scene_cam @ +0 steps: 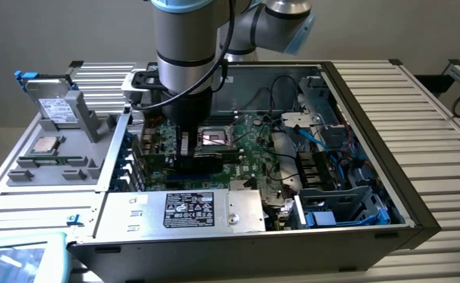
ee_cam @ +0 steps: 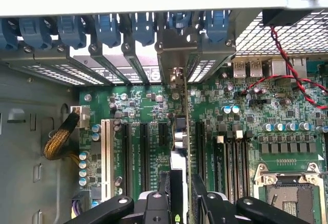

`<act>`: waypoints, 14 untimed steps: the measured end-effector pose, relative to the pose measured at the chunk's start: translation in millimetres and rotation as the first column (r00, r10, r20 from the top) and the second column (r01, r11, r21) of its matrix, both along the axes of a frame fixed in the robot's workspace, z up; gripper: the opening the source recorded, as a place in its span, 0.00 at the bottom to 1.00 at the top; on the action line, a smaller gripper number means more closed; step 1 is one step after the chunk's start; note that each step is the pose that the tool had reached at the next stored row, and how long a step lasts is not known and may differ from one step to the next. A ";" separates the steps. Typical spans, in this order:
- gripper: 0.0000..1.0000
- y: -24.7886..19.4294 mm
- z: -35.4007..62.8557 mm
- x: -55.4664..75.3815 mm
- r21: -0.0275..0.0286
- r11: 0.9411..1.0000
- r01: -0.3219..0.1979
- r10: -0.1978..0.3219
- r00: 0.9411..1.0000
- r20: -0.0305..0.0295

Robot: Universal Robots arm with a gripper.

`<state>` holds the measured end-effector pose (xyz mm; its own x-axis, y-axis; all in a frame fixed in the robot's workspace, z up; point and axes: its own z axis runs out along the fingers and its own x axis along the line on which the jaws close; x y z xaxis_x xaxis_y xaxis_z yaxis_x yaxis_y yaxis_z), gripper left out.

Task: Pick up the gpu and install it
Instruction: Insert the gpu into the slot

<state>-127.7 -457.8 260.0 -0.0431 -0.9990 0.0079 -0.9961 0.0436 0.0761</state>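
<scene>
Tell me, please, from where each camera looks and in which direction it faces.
Exterior view: above and outside the open computer case, looking down into it; the arm shows, reaching in.
Wrist view: on the wrist, looking past the gripper onto the motherboard; its fingers show, closed on the gpu.
Shared: both see the motherboard and the gripper.

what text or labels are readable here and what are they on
Nothing here can be read.
black label on the power supply: white print, too small to read.
white sticker on the hard drive: too small.
motherboard: printing between the slots, blurred.
gpu: no print legible.
</scene>
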 end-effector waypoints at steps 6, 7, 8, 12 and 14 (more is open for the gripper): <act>0.28 -0.3 -0.6 -0.2 0.000 1.000 0.000 0.000 1.000 0.000; 0.28 -0.2 -0.7 -0.5 0.000 1.000 0.000 0.000 1.000 -0.001; 0.28 -0.2 -0.9 -0.9 0.000 1.000 0.000 0.000 1.000 -0.001; 0.28 -0.3 -1.7 -1.5 0.000 1.000 0.000 0.000 1.000 -0.001; 0.28 -0.3 -2.2 -1.6 0.000 1.000 0.000 0.000 1.000 -0.001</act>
<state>-129.3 -458.1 257.7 -0.0433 -0.9990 0.0082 -0.9961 0.0438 0.0772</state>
